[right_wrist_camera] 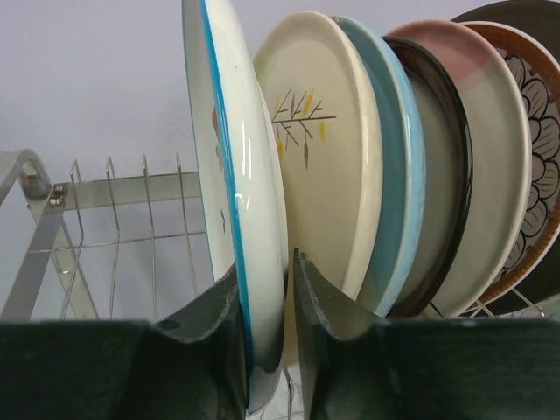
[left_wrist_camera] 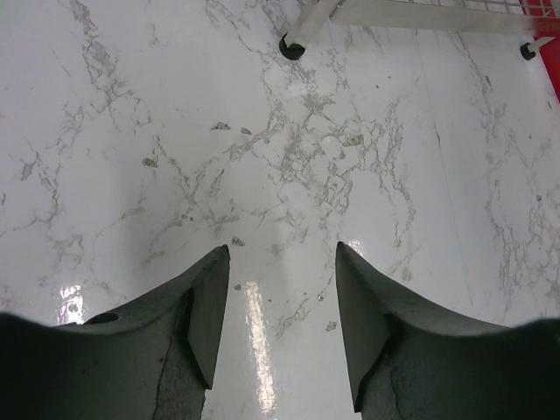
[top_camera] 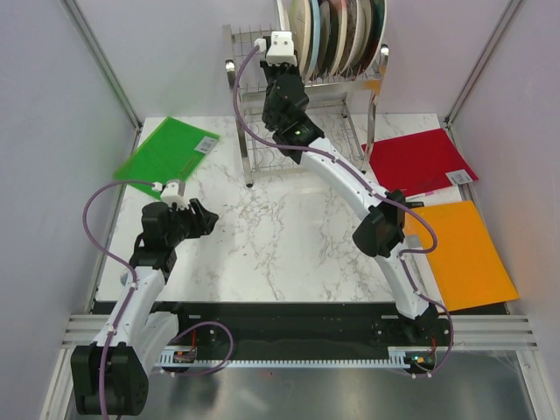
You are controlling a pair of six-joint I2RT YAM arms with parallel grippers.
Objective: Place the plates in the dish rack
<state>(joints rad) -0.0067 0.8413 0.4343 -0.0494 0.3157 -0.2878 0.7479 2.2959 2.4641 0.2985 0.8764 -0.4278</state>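
The chrome wire dish rack (top_camera: 249, 131) stands at the back of the marble table. Several plates (top_camera: 337, 35) stand on edge in its top tier. My right gripper (top_camera: 293, 70) reaches up to the left end of that row. In the right wrist view the gripper (right_wrist_camera: 265, 262) is shut on the lower rim of a white plate with a blue rim (right_wrist_camera: 236, 157), held upright beside the cream plate with a leaf sprig (right_wrist_camera: 319, 149). My left gripper (top_camera: 206, 217) is open and empty low over the table; the left wrist view (left_wrist_camera: 282, 249) shows only marble between its fingers.
A green mat (top_camera: 166, 153) lies at the back left, a red mat (top_camera: 418, 160) and an orange mat (top_camera: 459, 254) on the right. The rack's foot (left_wrist_camera: 291, 45) shows ahead of the left gripper. Free rack slots (right_wrist_camera: 114, 188) lie left of the held plate.
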